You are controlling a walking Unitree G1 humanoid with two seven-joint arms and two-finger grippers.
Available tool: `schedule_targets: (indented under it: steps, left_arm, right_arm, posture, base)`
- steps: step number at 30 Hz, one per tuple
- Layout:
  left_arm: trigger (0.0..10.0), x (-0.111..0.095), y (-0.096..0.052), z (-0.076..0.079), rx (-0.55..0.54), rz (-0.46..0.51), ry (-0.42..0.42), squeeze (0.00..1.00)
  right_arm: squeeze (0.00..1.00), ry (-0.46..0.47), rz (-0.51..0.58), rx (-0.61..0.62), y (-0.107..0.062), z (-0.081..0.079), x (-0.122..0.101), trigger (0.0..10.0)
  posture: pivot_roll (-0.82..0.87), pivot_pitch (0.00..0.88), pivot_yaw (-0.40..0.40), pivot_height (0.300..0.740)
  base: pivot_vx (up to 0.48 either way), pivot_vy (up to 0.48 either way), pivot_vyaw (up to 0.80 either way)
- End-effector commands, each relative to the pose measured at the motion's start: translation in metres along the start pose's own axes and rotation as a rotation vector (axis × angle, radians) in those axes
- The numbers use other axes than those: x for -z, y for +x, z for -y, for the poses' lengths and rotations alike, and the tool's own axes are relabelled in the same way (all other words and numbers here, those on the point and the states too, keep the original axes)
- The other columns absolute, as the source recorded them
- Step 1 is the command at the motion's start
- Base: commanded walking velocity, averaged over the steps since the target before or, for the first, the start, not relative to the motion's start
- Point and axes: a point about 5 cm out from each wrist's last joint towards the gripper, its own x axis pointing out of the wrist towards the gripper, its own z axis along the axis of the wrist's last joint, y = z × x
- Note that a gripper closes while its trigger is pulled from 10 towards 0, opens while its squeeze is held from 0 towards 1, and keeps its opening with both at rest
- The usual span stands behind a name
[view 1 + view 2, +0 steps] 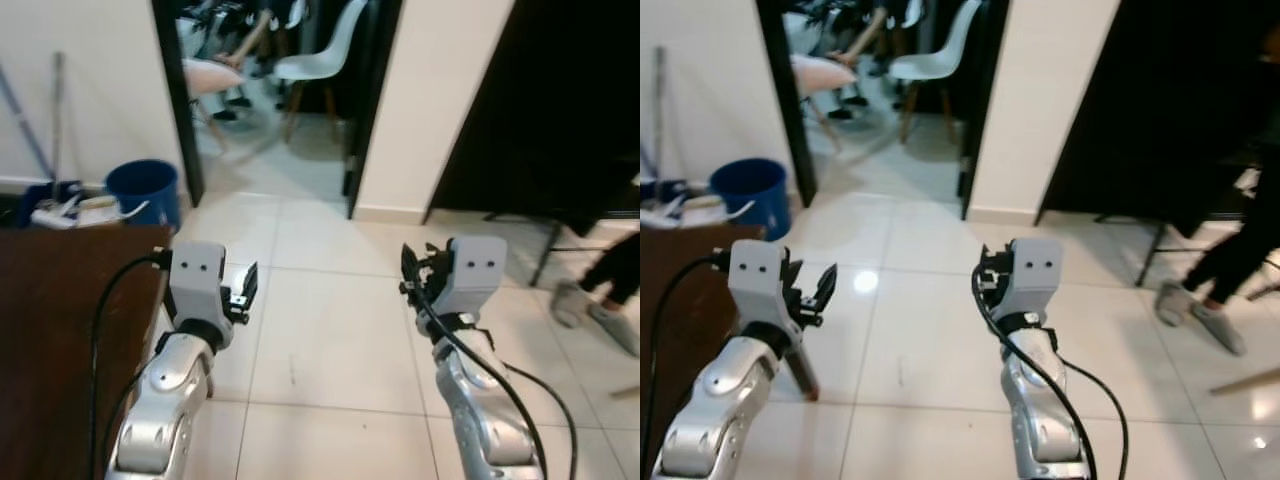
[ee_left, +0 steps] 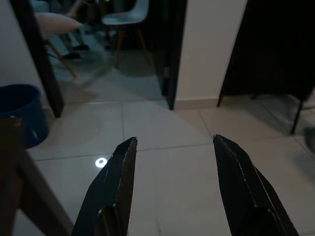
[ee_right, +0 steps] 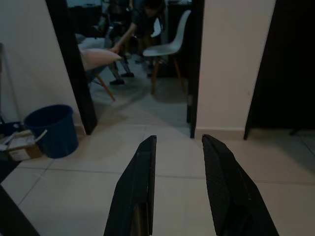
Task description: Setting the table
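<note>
White floor tiles (image 1: 330,330) stretch ahead to a doorway where a white chair (image 1: 325,55) stands, with a white wall pillar (image 1: 430,100) to its right and a dark opening beyond that. A blue bucket (image 1: 145,190) sits by the left wall. The brown counter (image 1: 60,330), the one to be set, lies along the robot's left, its near corner just beside the left arm; some clutter sits near its far edge, too small to identify, and no plates or cutlery can be made out.

The left tool (image 1: 243,290) is held over the floor with its fingers spread wide and empty. The right tool (image 3: 174,187) is likewise raised, fingers parted and holding nothing.

Judging by this, the setting has barely begun: nothing is in hand. The tiled floor ahead offers open room; the counter's corner crowds the left arm, and a person's legs (image 1: 600,290) stand at the far right.
</note>
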Motion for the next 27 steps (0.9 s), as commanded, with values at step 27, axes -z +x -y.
schedule_targets:
  steps: [27]
  left_arm:
    - [10.0, 0.0069, -0.0013, -0.0021, -0.013, -0.026, -0.008, 0.0]
  right_arm:
    - [0.0, 0.005, -0.015, 0.005, -0.0018, 0.0007, 0.0036, 10.0]
  posture:
    - [-0.04, 0.029, 0.042, 0.74]
  base:
    - [0.0, 0.0, -0.8]
